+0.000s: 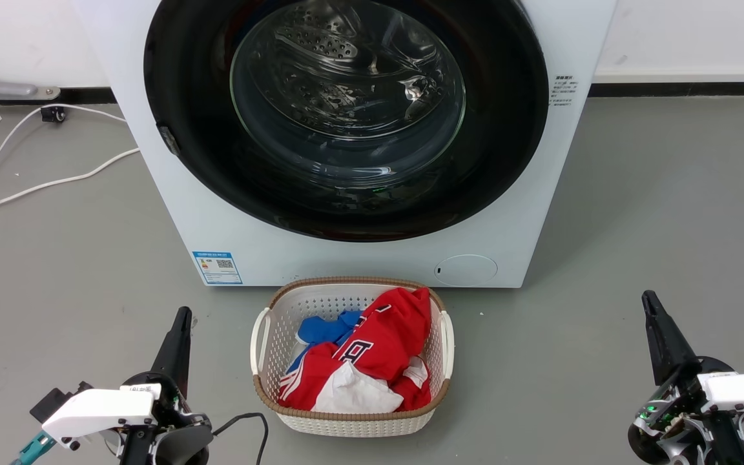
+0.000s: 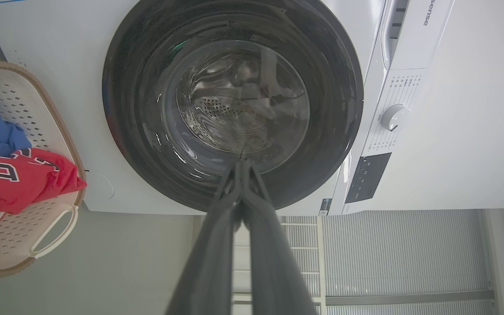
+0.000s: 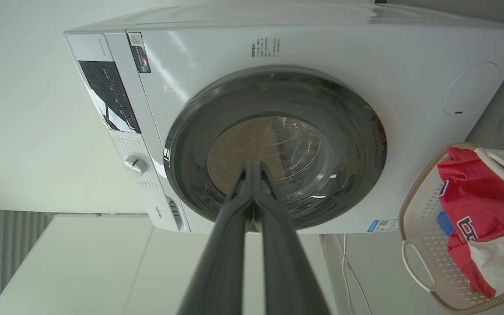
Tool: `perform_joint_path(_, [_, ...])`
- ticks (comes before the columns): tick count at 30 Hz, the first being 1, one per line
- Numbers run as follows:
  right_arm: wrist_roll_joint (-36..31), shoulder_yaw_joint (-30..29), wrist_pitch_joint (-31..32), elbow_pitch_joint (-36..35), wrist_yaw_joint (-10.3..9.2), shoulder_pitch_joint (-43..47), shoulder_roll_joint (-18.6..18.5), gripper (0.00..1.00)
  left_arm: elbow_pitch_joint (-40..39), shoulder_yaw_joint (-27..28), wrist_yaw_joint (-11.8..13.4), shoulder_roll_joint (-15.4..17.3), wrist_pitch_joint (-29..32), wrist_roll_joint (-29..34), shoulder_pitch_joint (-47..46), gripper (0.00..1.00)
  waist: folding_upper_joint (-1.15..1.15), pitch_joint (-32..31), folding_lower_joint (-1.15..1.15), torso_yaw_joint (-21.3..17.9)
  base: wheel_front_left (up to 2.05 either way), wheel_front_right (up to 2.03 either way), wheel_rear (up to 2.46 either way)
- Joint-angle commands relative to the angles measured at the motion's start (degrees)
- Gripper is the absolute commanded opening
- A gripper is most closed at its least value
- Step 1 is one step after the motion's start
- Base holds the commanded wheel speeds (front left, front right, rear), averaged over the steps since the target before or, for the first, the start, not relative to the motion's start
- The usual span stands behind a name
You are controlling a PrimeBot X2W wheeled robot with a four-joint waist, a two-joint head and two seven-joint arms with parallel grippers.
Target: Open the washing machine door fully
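The white washing machine [image 1: 359, 258] stands ahead with its round glossy black door [image 1: 197, 116] lying flat against the front, closed; the steel drum shows through the clear glass bowl. A small latch tab sits on the door's left edge. My left gripper [image 1: 182, 314] is low at the left, shut and holding nothing, well short of the machine. At the lower right my right gripper [image 1: 648, 298] is likewise shut and holding nothing. The door [image 2: 147, 144] fills the left wrist view beyond the left gripper [image 2: 243, 162]; the door [image 3: 365, 144] also shows past the right gripper [image 3: 252, 164].
A white laundry basket [image 1: 268, 336] with red, blue and white clothes sits on the grey floor right before the machine, between my grippers. White cables [image 1: 42, 184] trail on the floor at the left. A white cabinet [image 3: 72, 262] stands beside the machine.
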Motion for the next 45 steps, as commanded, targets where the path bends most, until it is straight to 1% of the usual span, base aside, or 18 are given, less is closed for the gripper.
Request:
perform_joint_path(1, [-0.32,-0.1,0.24,0.07,0.0,-0.7,0.19,0.0,0.01,0.09,-0.2,-0.05,0.15,-0.05,-0.49,0.0,0.0,0.0,0.0,0.0,0.0,0.0,0.0])
perform_joint_path(24, [-0.47,-0.3,0.39,0.08,0.0,-0.72,0.34,0.0,0.01,0.09,-0.2,-0.05,0.14,-0.06,-0.49,0.0,0.0,0.0,0.0,0.0,0.0,0.0,0.0])
perform_joint_path(25, [-0.22,-0.22,0.2,0.02,0.0,-0.02,0.14,1.0,0.02,-0.01,0.0,0.0,-0.01,-0.01,0.01,1.0,0.0,0.0,0.0,0.0,0.0,0.0,0.0])
perform_joint_path(28, [-0.23,-0.14,0.12,1.41,-0.02,1.19,0.28,1.0,1.45,-0.2,0.03,-0.19,-0.06,0.0,1.2,1.0,0.0,0.0,0.0,0.0,0.0,0.0,0.0])
perform_joint_path(31, [-1.09,-0.15,-0.78,1.1,-0.02,1.56,0.29,1.0,0.68,-0.52,0.03,-0.18,-0.98,0.59,1.44,1.0,0.0,0.02,0.0,0.0,0.0,0.0,0.0])
perform_joint_path(35, [-3.42,-0.63,-1.93,0.74,-0.02,1.91,0.3,1.0,-0.05,-0.32,0.03,-0.16,-2.15,2.9,1.73,1.0,0.0,0.05,0.0,0.0,0.0,0.0,0.0])
perform_joint_path(39, [-7.91,-1.19,-3.02,-0.59,-0.01,2.17,0.32,1.0,-1.23,0.03,0.38,-0.15,-3.26,6.54,1.73,1.0,0.0,0.12,0.0,0.02,0.0,0.0,0.0])
perform_joint_path(45, [-16.41,-1.04,-4.58,-3.74,-0.01,2.74,0.34,1.0,-4.05,-0.53,1.82,-0.13,-4.85,13.39,1.81,1.0,0.0,0.24,0.0,0.04,0.0,0.0,0.0])
